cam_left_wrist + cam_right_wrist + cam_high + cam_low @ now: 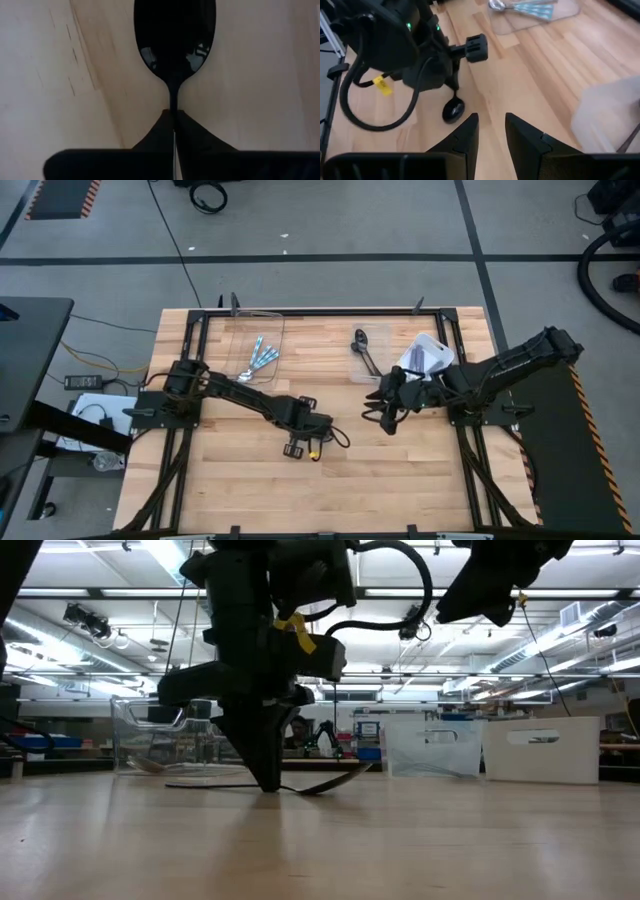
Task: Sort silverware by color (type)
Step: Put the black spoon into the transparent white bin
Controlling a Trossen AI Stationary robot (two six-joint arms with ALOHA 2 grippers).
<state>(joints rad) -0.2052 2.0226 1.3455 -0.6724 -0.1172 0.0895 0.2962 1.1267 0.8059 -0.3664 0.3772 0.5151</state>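
A dark spoon (pixel 175 35) lies under my left gripper (pixel 300 442) at mid-table; its bowl also shows in the right wrist view (pixel 453 109). My left gripper (pixel 174 112) points down and is shut on it. My right gripper (pixel 385 418) hovers open a little to the right, its fingers (pixel 491 122) aimed toward the left gripper and touching nothing. Light-blue-handled spoons (pixel 262 358) lie in a clear container (pixel 250 330) at the far left. Two more dark spoons (pixel 362 350) lie in a clear tray at the far side. My left gripper pinches the dark spoon by its thin neck (pixel 173 100), just behind the bowl, between the two fingertips (pixel 160 130). The fingers come from above, pointing down (pixel 268 775). The spoon stretches low along the table (pixel 325 783); I cannot tell whether it is lifted clear.
A second clear container (pixel 430 355) holding dark spoons stands at the far right, close to the right arm. The near half of the wooden table (pixel 330 495) is bare wood. A black frame (pixel 320 311) runs along the table's far edge.
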